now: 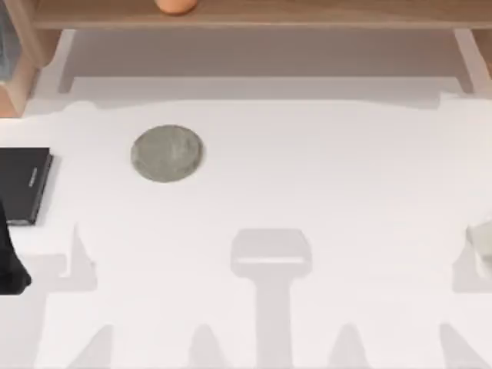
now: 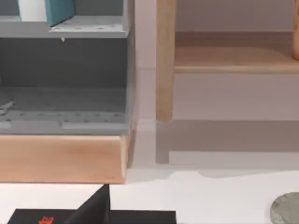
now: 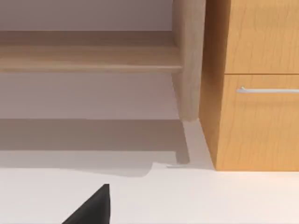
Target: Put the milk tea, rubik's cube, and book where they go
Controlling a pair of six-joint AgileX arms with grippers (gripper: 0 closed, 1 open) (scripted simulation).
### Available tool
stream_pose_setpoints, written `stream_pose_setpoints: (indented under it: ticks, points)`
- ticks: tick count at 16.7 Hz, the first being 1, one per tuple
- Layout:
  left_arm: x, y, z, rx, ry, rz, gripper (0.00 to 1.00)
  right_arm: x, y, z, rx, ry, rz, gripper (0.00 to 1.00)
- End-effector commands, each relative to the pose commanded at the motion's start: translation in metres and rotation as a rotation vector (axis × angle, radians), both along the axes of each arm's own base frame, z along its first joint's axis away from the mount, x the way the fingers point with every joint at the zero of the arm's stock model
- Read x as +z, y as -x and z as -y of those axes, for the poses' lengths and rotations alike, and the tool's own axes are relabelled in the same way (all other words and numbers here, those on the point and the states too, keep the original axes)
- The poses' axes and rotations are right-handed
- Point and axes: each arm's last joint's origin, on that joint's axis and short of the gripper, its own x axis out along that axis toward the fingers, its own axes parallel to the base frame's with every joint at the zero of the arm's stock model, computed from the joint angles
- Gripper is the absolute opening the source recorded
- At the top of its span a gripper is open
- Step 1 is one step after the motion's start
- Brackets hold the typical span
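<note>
the table (image 1: 307, 169) lies open across the centre and right of the top view. obstacles: a coaster (image 1: 167, 154) left of centre, a black book (image 1: 23, 184) at the left edge, a shelf (image 1: 254, 14) along the top.

I am not making out any readable text. The black book (image 2: 93, 217) is carrying a small red mark on its cover in the left wrist view and a faint pale line in the top view, both too small to read.
</note>
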Motion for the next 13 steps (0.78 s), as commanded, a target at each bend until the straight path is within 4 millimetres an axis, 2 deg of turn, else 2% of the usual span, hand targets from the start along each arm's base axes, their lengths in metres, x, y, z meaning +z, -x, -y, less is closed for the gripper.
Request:
stream_pose_setpoints:
  ticks: [2, 4, 8, 11, 13]
  points:
    - [0.000, 0.000, 0.000, 0.000, 0.000, 0.000, 1.00, 0.000, 0.000, 0.000, 0.000, 0.000, 0.000, 1.00]
    - [0.009, 0.000, 0.001, 0.003, 0.000, 0.017, 1.00, 0.000, 0.000, 0.000, 0.000, 0.000, 0.000, 1.00]
    - [0.053, -0.009, 0.005, 0.004, 0.007, 0.073, 1.00, 0.000, 0.000, 0.000, 0.000, 0.000, 0.000, 1.00]
    - [0.092, -0.034, 0.014, -0.001, 0.016, 0.089, 1.00, 0.000, 0.000, 0.000, 0.000, 0.000, 0.000, 1.00]
    - [0.113, -0.065, 0.025, -0.007, 0.020, 0.074, 1.00, 0.000, 0.000, 0.000, 0.000, 0.000, 0.000, 1.00]
